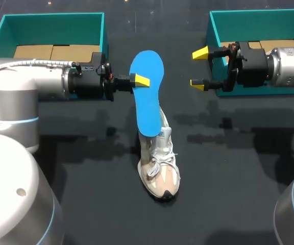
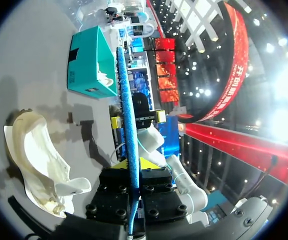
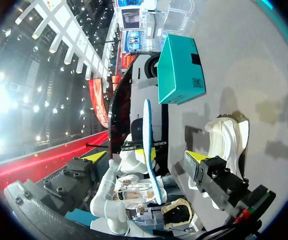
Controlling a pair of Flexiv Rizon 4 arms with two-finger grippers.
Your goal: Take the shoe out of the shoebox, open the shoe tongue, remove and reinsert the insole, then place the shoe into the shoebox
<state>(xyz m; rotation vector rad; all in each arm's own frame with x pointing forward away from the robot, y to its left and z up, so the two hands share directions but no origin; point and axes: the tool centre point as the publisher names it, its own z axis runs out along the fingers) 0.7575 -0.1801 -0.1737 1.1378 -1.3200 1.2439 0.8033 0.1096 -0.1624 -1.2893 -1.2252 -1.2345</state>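
1. Left gripper (image 1: 137,80) comes in from the left, above the middle of the tabletop (image 1: 86,168). It is clenched on the left edge of the blue insole (image 1: 147,92), one yellow fingertip lying on the insole's upper face.
2. In the head view the insole shows its broad blue face, long axis running far to near. Its near end overlaps the heel opening of the shoe (image 1: 160,168); whether the two touch, I cannot tell.
3. In the left wrist view the insole (image 2: 126,125) appears edge-on, a thin blue strip pinched in the left gripper (image 2: 133,167).
4. The shoe is a white and beige sneaker standing on its sole at mid-tabletop, toe toward the near edge, laces white. From the left wrist it sits off to one side of the gripper, opening gaping wide (image 2: 34,160).
5. Right gripper (image 1: 200,68) hangs to the right of the insole, well apart from it. It is released, fingers spread and holding nothing.
6. In the right wrist view the right gripper's (image 3: 146,157) tips stand wide, with the edge-on insole (image 3: 149,145) ahead and the shoe (image 3: 229,140) beside.
7. The left shoebox (image 1: 55,30) is teal and sits far left; the right shoebox (image 1: 259,25) is far right. Brown cardboard (image 1: 55,51) lies inside each.
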